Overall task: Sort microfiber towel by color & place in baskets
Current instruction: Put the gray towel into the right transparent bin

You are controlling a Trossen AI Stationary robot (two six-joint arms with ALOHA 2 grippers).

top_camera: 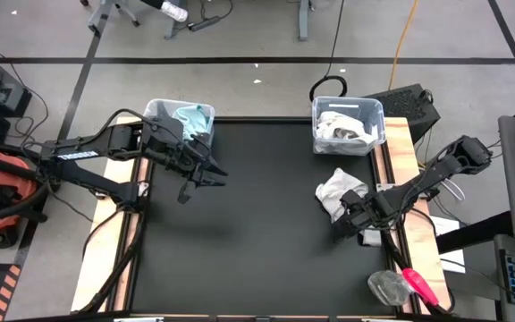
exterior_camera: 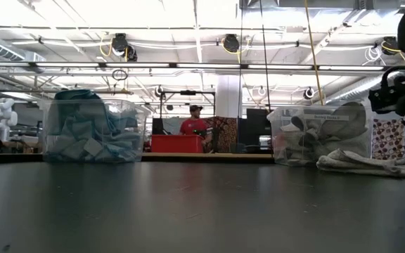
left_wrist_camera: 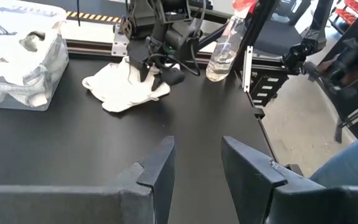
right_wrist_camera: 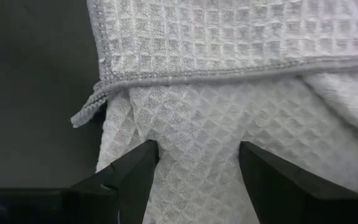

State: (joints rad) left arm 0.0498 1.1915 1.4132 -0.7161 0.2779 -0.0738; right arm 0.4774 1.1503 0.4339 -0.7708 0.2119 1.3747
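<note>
A white waffle-weave towel (top_camera: 336, 188) lies crumpled on the black table near its right edge, in front of the right basket (top_camera: 348, 125), which holds white towels. The left basket (top_camera: 179, 121) at the far left corner holds light blue towels (exterior_camera: 90, 130). My right gripper (top_camera: 347, 208) is open and low over the white towel (right_wrist_camera: 229, 93), one finger on either side of a fold. My left gripper (top_camera: 215, 175) hovers open above bare table beside the left basket, holding nothing (left_wrist_camera: 197, 146). My right gripper comes at the white towel from above, and its open fingertips (right_wrist_camera: 143, 158) stand on either side of a raised fold (right_wrist_camera: 197, 143) near a hemmed edge. I cannot tell whether the tips touch the cloth. The towel lies slack on the table.
A clear spray bottle with a red trigger (top_camera: 401, 284) stands on the mat's edge at the near right corner. Wooden rails (top_camera: 114, 224) flank the black mat, whose middle (top_camera: 257, 233) is bare. A person in red (exterior_camera: 193, 124) stands far behind the table.
</note>
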